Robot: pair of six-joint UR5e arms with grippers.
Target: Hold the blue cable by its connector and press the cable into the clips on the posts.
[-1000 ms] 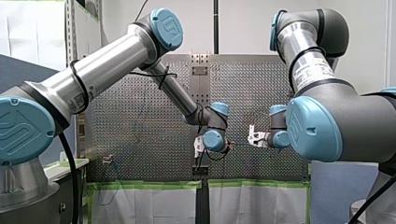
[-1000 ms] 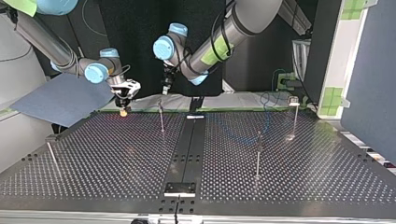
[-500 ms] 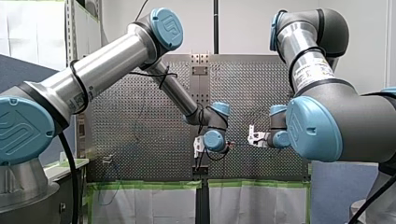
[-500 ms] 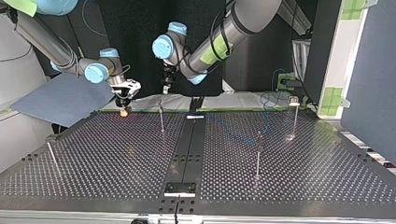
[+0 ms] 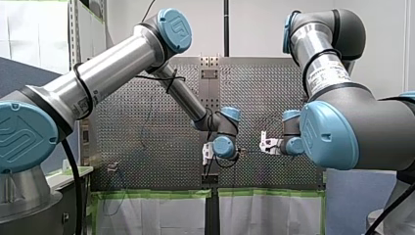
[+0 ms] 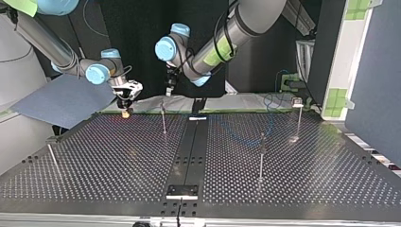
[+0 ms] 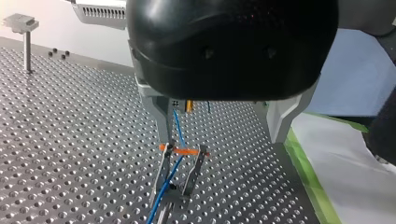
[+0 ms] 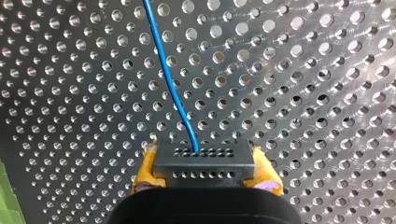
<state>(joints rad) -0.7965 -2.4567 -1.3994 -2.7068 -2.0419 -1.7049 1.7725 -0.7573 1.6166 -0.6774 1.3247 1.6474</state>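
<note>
Blue cable [image 8: 168, 70]: a thin line that leaves the connector and runs off over the holed table. In the left wrist view it comes down just beside one finger of my left gripper and goes on through the clip.
Connector [image 8: 205, 167]: a grey block with rows of small holes. The cable comes out of the middle of its upper row. It is held clear above the table.
My right gripper [image 8: 204, 156]: pinching the connector by its two ends, one yellow pad [image 8: 145, 170] on each side. In the top view it hangs over the table's far edge, at that view's left.
Clip [image 7: 182, 175]: a fork of two wire prongs on top of a post, with an orange band [image 7: 184, 151] across the prongs. The cable passes between the prongs, nearer to one of them.
My left gripper [image 7: 217, 135]: metal fingers [image 7: 156, 114] spread wide, with nothing pinched between them. It hangs right above the clip. I cannot tell whether the cable touches the finger it runs past.
Posts [image 6: 261, 158]: thin and upright, standing well apart on the table. In the top view one stands below my left gripper, near the table's far edge.
Table [image 6: 118, 161]: dark metal with holes all over.
Sheet [image 6: 61, 99]: blue-grey, lying beyond the table's far corner at the top view's left, behind my right gripper.
Green tape [image 7: 308, 172]: runs along the table's edge beside my left gripper.
</note>
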